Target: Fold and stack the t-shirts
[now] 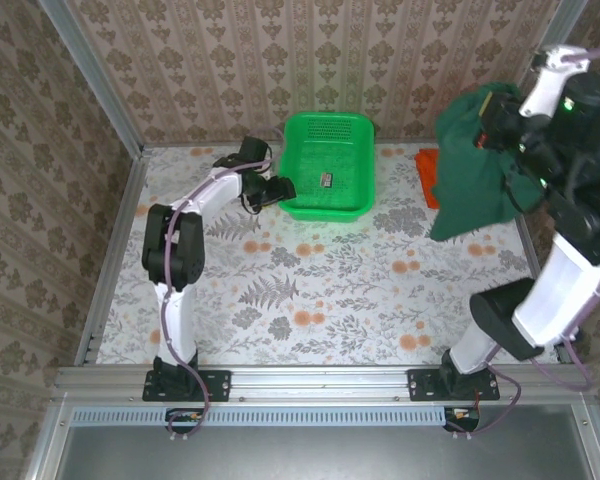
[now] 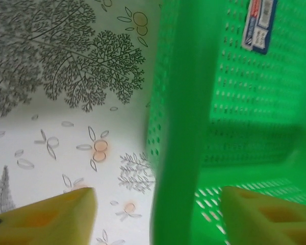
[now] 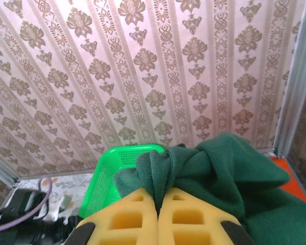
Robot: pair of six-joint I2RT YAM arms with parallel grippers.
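The dark green t-shirt (image 1: 475, 170) is hanging in the air at the upper right of the overhead frame. It is drooping in a bunch from the right gripper (image 3: 157, 201), whose yellow pads are pressing together on a gathered fold of it. The orange t-shirt (image 1: 427, 175) is lying on the table, peeking out at the hanging shirt's left edge. At upper centre the green mesh basket (image 1: 325, 119) is sitting near the back wall. The left gripper (image 2: 158, 196) is reaching to the basket's left side with its fingers spread, one outside over the cloth and one inside, the basket's wall between them. The table (image 1: 330, 290) is wearing a pale cloth printed with grey ferns and orange blossoms. Beige damask wallpaper (image 1: 180, 60) is closing in three sides, with aluminium posts at the corners.
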